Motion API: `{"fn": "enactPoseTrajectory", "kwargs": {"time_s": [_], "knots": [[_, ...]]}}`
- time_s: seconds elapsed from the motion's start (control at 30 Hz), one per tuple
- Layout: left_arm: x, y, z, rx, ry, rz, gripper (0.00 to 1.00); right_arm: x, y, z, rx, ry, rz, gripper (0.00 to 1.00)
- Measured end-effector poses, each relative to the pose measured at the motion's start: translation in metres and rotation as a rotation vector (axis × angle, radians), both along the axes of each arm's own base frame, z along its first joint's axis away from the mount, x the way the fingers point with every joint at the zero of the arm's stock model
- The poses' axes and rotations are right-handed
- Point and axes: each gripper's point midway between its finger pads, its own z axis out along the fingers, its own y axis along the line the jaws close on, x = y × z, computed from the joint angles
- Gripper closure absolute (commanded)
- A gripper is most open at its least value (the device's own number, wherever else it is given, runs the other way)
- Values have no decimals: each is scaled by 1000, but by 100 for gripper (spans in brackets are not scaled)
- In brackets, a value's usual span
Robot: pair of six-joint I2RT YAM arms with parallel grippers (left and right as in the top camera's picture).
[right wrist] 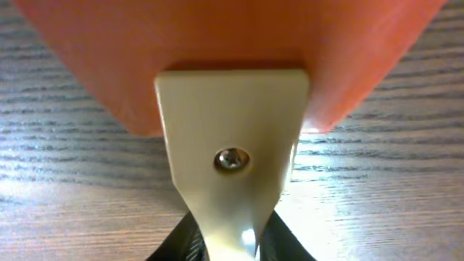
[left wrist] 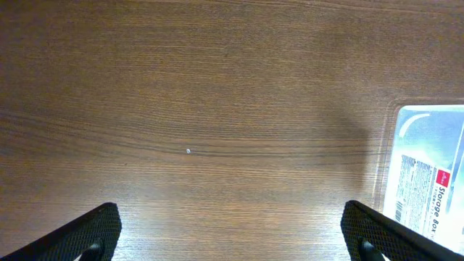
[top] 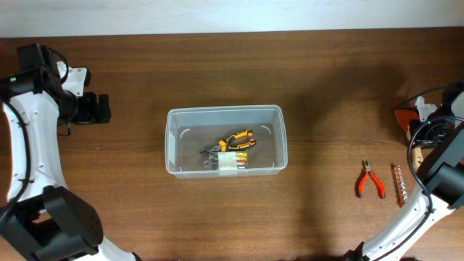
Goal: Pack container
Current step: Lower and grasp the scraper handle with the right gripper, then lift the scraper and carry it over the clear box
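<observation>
The left gripper [left wrist: 235, 233] hangs over bare table [left wrist: 188, 87] with its fingers spread wide and nothing between them. The container [top: 171, 145] lies off to its right and well to the left of the right gripper [right wrist: 232, 245]. It already holds yellow-handled pliers [top: 235, 140] and a small clear bit case [top: 230, 161].

I judge the tub light, thin-walled and a little flexible, with smooth sides that could slip. The rim of a short wall is the best place to take hold, pinched from above. Red-handled pliers [top: 370, 181] lie between the tub and the right gripper.

That gripper's jaws are drawn in on the cream neck of an orange tool [right wrist: 232, 43] and appear to pinch it, though the close view hides how firmly. The tool looks stiff and flat.
</observation>
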Motion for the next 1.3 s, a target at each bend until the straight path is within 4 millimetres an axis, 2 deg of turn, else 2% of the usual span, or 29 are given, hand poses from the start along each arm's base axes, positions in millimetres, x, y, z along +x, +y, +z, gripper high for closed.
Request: {"fn": "enactPoseTrajectory", "kwargs": {"time_s": [0.3,0.43,0.53,0.63,0.8,1.0,1.13,1.23,1.27,1.3], "knots": [[0,0,0,0,0,0,1,-1,1,0,1,3,-20,79],[0,0,0,0,0,0,1,1,8,2,7,13,-14,78],[0,0,0,0,0,0,1,11,20,13,10,16,17,78],[0,0,0,0,0,0,1,35,36,37,-4,-14,69,79],[0,0,0,0,0,0,1,83,78,85,-36,-105,192,79],[0,0,0,0,0,0,1,121,150,139,-59,-202,361,83],[0,0,0,0,0,0,1,132,200,167,-68,-258,466,84],[0,0,0,0,0,0,1,130,243,189,-66,-293,557,84],[0,0,0,0,0,0,1,127,265,198,-63,-307,603,84],[0,0,0,0,0,0,1,125,275,202,-62,-314,627,84]]}}
